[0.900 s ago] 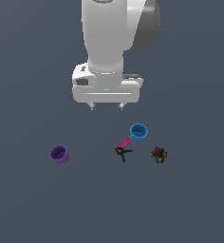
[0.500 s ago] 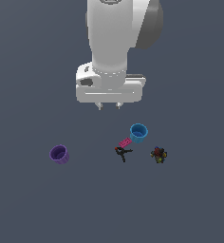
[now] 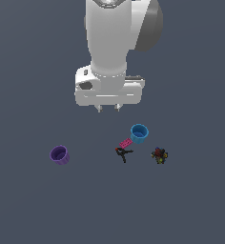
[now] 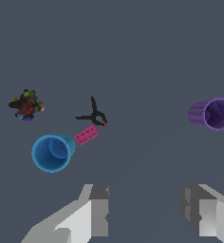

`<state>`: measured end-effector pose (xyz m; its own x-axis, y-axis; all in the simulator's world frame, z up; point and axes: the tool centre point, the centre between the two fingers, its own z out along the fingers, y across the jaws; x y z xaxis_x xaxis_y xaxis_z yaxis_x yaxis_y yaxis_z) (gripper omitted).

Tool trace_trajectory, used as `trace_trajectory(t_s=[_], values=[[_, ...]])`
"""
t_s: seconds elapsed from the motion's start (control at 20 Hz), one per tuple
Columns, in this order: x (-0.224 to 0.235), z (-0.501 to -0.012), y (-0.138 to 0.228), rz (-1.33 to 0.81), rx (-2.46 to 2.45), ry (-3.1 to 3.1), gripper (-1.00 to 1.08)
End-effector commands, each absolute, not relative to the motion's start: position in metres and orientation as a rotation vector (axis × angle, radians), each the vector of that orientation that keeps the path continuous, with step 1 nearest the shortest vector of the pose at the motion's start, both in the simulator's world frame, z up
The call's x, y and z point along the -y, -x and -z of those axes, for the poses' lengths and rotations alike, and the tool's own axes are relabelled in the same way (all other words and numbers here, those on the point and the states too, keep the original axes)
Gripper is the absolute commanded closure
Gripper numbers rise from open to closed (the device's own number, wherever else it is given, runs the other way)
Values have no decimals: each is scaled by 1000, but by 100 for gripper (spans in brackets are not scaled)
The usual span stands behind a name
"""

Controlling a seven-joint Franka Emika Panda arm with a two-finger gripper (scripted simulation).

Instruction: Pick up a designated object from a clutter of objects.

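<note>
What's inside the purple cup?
Nothing visible: the purple cup shows only its bare purple inner wall in the wrist view, and the same from the exterior view. Its deepest part is shadowed.

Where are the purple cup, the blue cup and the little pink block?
purple cup (image 3: 60,155), exterior view, on its open mouth.
blue cup (image 3: 139,133), exterior view, on its open mouth.
pink block (image 4: 87,135), wrist view, on its flat studded top.

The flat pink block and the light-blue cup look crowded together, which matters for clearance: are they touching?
Cannot tell. In the wrist view the flat pink block meets the light-blue cup wall with no visible gap, but overlap or contact is unclear.
</note>
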<state>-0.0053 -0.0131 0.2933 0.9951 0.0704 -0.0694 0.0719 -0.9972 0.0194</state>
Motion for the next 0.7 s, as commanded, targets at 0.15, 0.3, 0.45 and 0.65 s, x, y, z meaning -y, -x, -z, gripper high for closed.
trace_trajectory(t_s=[0.15, 0.3, 0.45, 0.65], values=[[22, -286, -3, 117, -191, -3118, -20], [29, -280, -10, 124, -254, -3120, -20], [38, -273, -18, 131, -332, -3122, -20], [53, -261, -29, 139, -450, -3124, -20]])
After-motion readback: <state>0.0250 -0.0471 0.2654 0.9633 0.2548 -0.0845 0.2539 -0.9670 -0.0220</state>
